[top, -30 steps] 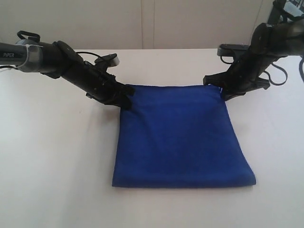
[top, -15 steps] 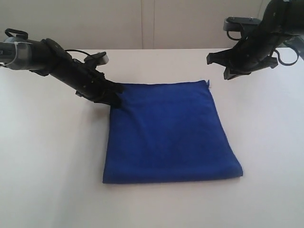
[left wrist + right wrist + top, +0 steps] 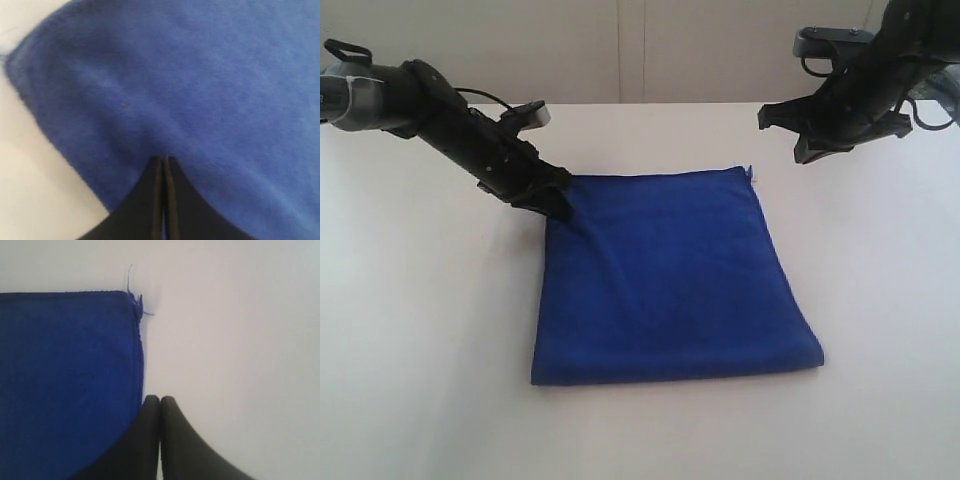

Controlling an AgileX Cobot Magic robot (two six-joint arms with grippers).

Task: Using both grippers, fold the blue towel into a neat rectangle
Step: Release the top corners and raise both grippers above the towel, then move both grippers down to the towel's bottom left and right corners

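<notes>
**One corner pinched, the other let lie**

We see the blue towel [image 3: 670, 280] lying flat around the middle of the table [image 3: 420, 350]. It is already doubled into a near-square, and its rounded fold faces the near edge.

The left gripper [image 3: 552, 195] sits low on the towel corner that points toward the table's far left corner. Its fingers are pressed together in the cloth and, as we read it, are clamped on it. A slanting crease runs away from that spot, which suggests a pull to square the cloth up.

The right gripper [image 3: 782, 130] hangs above the table toward the far right corner. Its fingers are together, holding nothing and clear of the towel.

The cloth is a deep, plain royal blue with a soft nap. Its sides run slightly askew, and a loose thread [image 3: 134, 295] shows at the free far corner.
</notes>
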